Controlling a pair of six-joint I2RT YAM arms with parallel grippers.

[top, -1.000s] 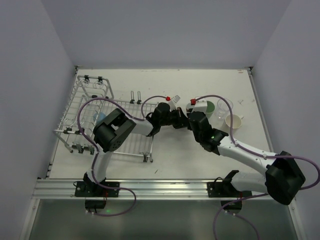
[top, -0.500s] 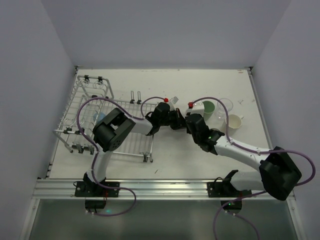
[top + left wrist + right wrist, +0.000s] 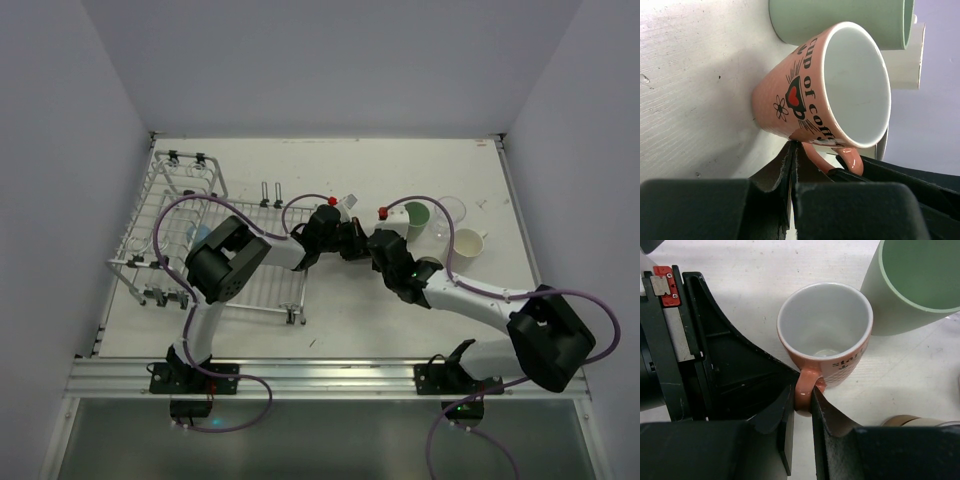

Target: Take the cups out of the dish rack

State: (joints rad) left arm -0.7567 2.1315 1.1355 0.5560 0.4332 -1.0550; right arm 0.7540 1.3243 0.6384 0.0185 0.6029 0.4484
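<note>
A salmon-pink mug with black lettering stands upright on the white table; it also shows in the left wrist view. My right gripper is shut on its handle. My left gripper is shut and empty, its tips against the mug's wall beside the handle. In the top view both grippers meet at mid-table, left and right, hiding the mug. A pale green cup stands just behind the mug. The silver wire dish rack is at the left, with a blue cup inside.
A clear tumbler and a cream cup stand right of the green cup. A brown cup's rim shows at the right wrist view's lower edge. White walls enclose the table on three sides.
My right gripper has moved down, away from the green cup, which now shows more. The left arm has barely moved.
</note>
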